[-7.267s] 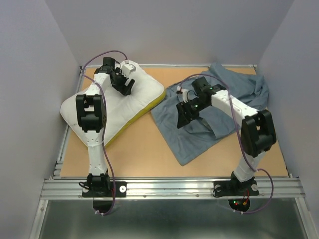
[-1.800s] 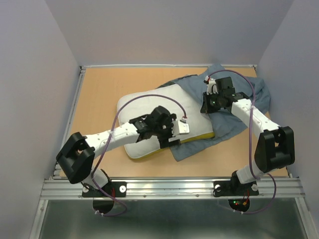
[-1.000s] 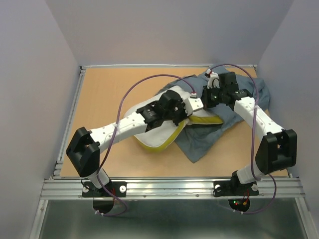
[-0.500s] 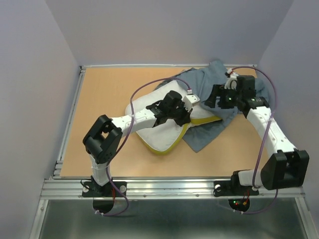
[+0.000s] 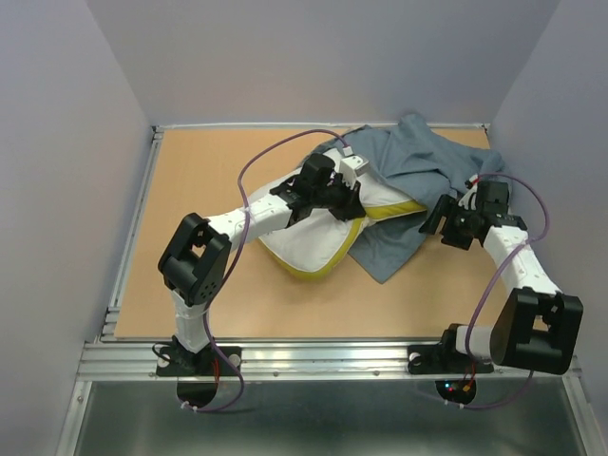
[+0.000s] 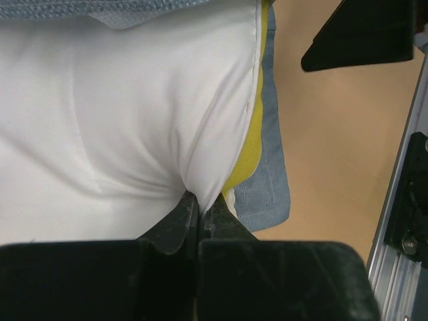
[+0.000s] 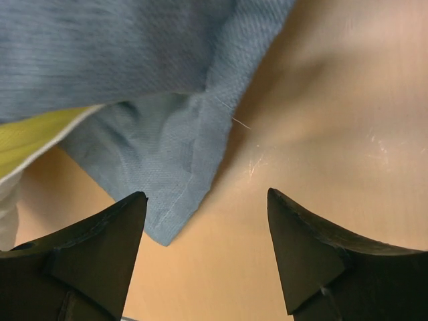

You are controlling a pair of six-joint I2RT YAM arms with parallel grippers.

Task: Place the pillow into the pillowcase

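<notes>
The white pillow [image 5: 309,245] with its yellow edge lies mid-table, its far end tucked under the blue-grey pillowcase [image 5: 427,166]. My left gripper [image 5: 351,199] is shut on a fold of the pillow's white cover [image 6: 100,120] beside the yellow seam [image 6: 249,150]. Pillowcase cloth [image 6: 271,180] lies under that edge and over the pillow's far end. My right gripper [image 5: 429,220] stands open just right of the pillowcase, holding nothing. In the right wrist view its fingers [image 7: 100,247] flank a loose pillowcase corner [image 7: 167,180] on the bare wood. The pillow's yellow edge [image 7: 33,137] shows under the cloth.
The wooden table [image 5: 209,171] is boxed in by grey walls on the left, back and right. An aluminium rail [image 5: 323,356] runs along the near edge. A dark part of the right arm [image 6: 361,33] shows at the top right of the left wrist view.
My right gripper is open and has moved to the right. My left gripper, now pinching the pillow, has risen and moved to the right.
</notes>
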